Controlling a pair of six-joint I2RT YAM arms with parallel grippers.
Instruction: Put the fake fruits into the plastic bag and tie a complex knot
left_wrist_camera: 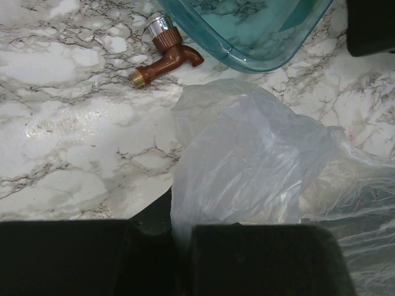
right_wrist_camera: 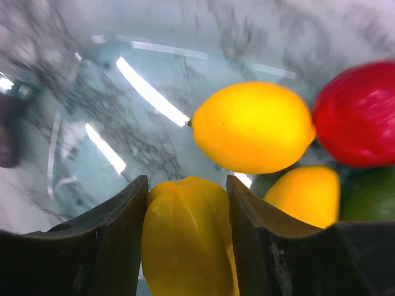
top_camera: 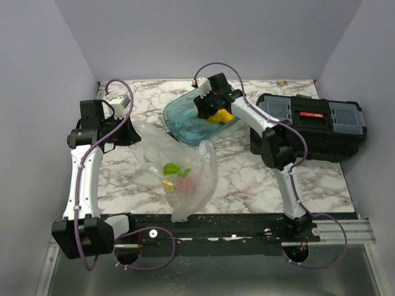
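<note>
In the overhead view we see the left gripper (top_camera: 133, 132) clenched on the upper left rim of the plastic bag (top_camera: 185, 176). The bag lies slumped on the marble counter (top_camera: 247, 179), left of centre and reaching to the near edge. Through the film we make out a green bagged fruit (top_camera: 173, 168) with a red bagged fruit (top_camera: 192, 182) just beside it. The right gripper (top_camera: 213, 111) hangs over the teal tub (top_camera: 185, 123), which sits by the middle of the far edge, and it is grasping a yellow fruit (top_camera: 221, 115). A black toolbox (top_camera: 311, 123) occupies the far right corner. From the left wrist we find the gripper (left_wrist_camera: 182, 246) pinching a fold of the clear bag (left_wrist_camera: 247, 160) between its dark fingers (left_wrist_camera: 265, 262), with the film billowing up and away over the marble. Beyond it a brown tap (left_wrist_camera: 166, 58) lies on the counter just beside the tub (left_wrist_camera: 247, 31). From the right wrist we look down into the tub (right_wrist_camera: 92, 142). The gripper (right_wrist_camera: 187, 182) is closed on the yellow fruit (right_wrist_camera: 188, 240), with a finger pressed against each side of it. Further in lie a lemon (right_wrist_camera: 253, 126), a red fruit (right_wrist_camera: 358, 114) touching it on the right, a smaller yellow piece (right_wrist_camera: 305, 194) and a green fruit (right_wrist_camera: 370, 194) at the frame's edge.
</note>
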